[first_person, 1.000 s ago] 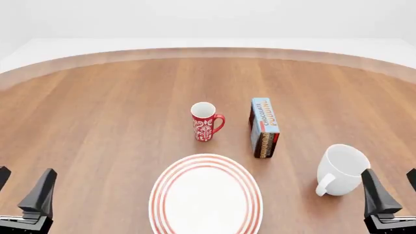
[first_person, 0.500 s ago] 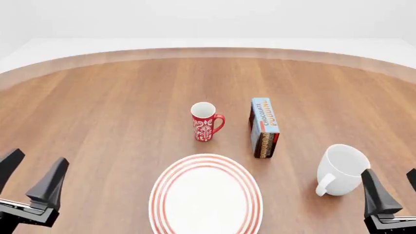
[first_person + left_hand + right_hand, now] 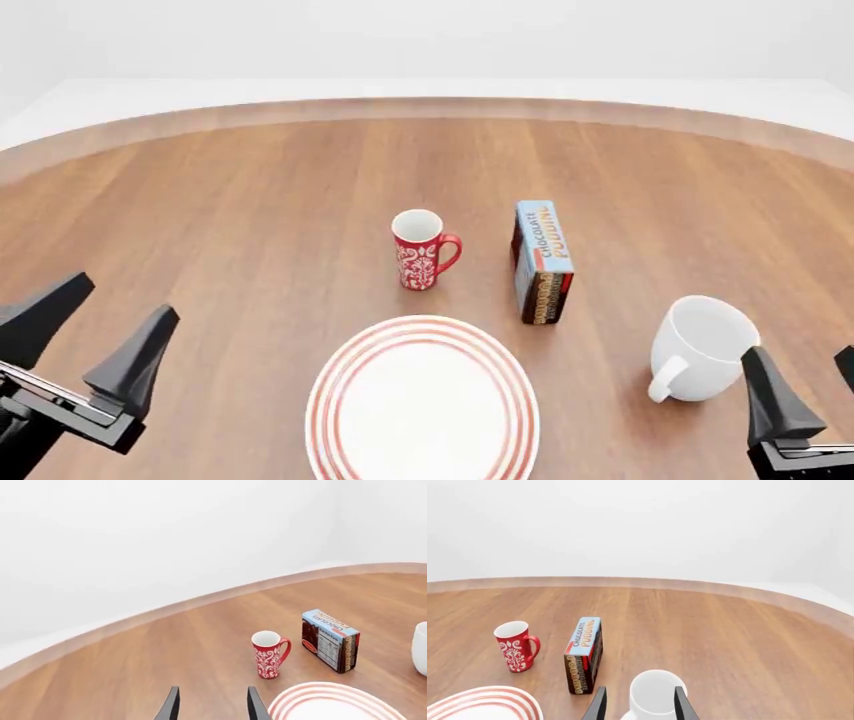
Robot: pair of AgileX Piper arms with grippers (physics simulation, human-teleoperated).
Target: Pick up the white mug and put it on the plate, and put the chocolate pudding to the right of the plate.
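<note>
While both grippers' jaws stand apart, empty, the white mug (image 3: 702,346) sits just beyond the right gripper (image 3: 802,392), lined up for grasping. The left gripper (image 3: 86,333) hangs well apart from the plate (image 3: 423,405).

Smooth wood-grain tabletop (image 3: 240,220); white mug (image 3: 701,345) and red-ringed plate (image 3: 424,405) look ceramic, matt; pudding box (image 3: 541,260) printed card

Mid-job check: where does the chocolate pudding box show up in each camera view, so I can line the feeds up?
Front view: the chocolate pudding stands right of centre, beyond the plate.
Left wrist view: the box shows next to the red mug.
Right wrist view: the box shows between red mug and white mug.
Shared landmark: the red mug.
</note>
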